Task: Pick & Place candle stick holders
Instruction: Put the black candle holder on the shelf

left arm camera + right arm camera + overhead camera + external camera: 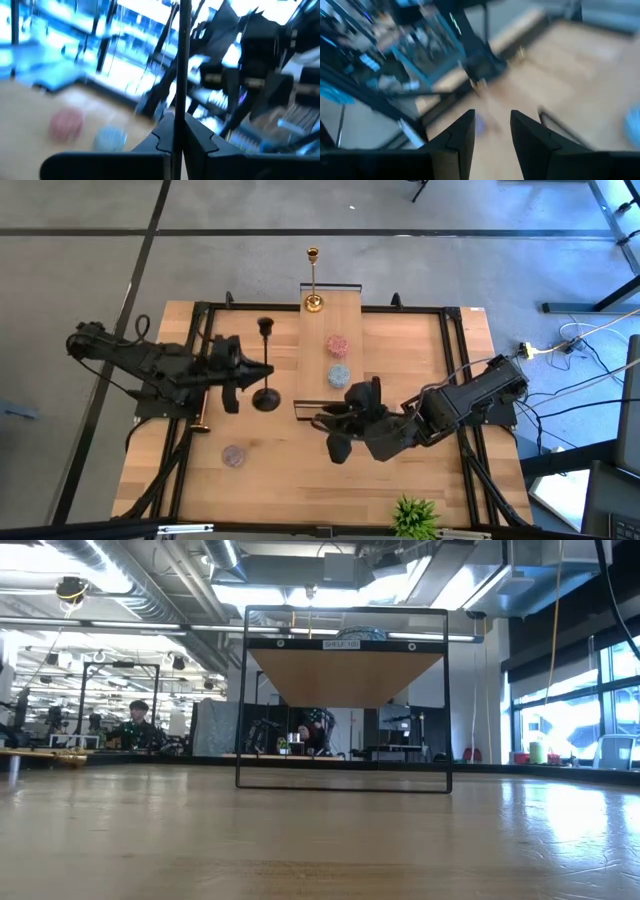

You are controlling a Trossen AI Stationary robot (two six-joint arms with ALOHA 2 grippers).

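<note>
A black candle stick holder [265, 365] stands upright just left of the raised wooden shelf [330, 320], with my left gripper [252, 370] shut on it. In the left wrist view its thin stem [180, 60] rises between my fingers. A gold candle stick holder [313, 280] stands on its round base at the shelf's far end. A gold piece [200, 426] lies on the table under my left arm. My right gripper [335, 435] hovers open near the shelf's near end, with nothing between its fingers [492, 120]. My left gripper pinches the black holder's stem [179, 112] between its two fingers, about halfway up. The fingers come level from the table's left and lie across the stem. The holder is upright, its cup [265, 327] up and its round base [266, 398] down. No base shows on the tabletop in the low view.
A pink puck [338, 343] and a blue puck [339, 375] lie on the shelf, whose black frame [345, 700] stands mid-table. Another pinkish puck [234, 455] lies on the table at the near left. A green plant [415, 515] sits at the near edge.
</note>
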